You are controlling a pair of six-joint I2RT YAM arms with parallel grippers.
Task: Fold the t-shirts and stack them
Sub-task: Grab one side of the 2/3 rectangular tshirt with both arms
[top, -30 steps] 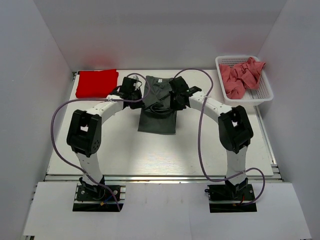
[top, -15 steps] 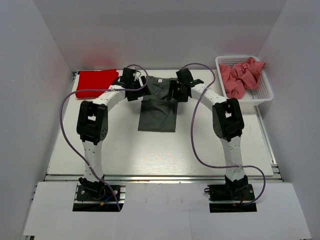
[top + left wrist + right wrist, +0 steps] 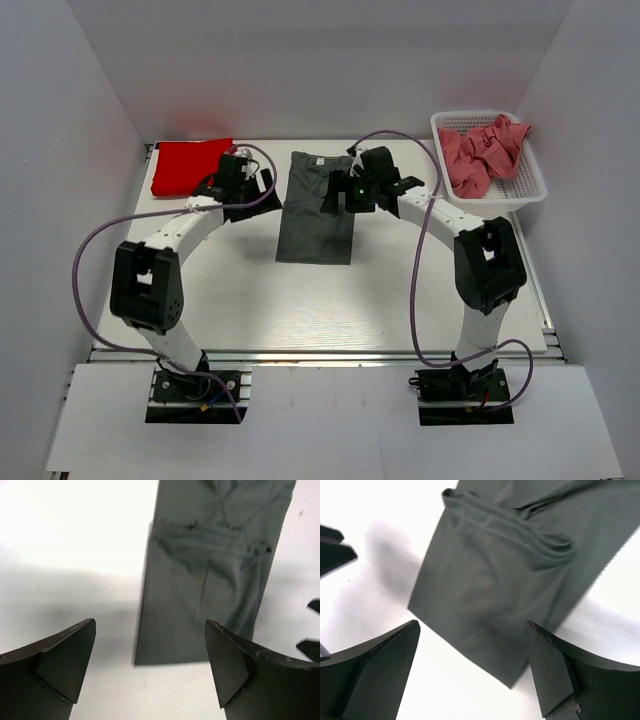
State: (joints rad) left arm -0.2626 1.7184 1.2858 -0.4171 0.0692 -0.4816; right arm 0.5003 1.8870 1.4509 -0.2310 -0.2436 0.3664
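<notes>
We see the left arm (image 3: pixel 150 280) and right arm (image 3: pixel 487 270) arched inward toward the tabletop's (image 3: pixel 300 300) far edge.
The left hand (image 3: pixel 150 624) and right hand (image 3: pixel 472 624) gape empty, flanking the dark grey t-shirt (image 3: pixel 313 225) lying flat there.

A white plastic mesh basket (image 3: pixel 505 200) stands at the far right corner of the white table (image 3: pixel 300 300). Its right side seems to reach past the table's edge, though the angle makes that hard to judge. Plain white walls (image 3: pixel 320 70) enclose the table on the left, far and right sides. A metal rail (image 3: pixel 320 352) runs along the near edge, with a white board (image 3: pixel 330 425) just nearer.
</notes>
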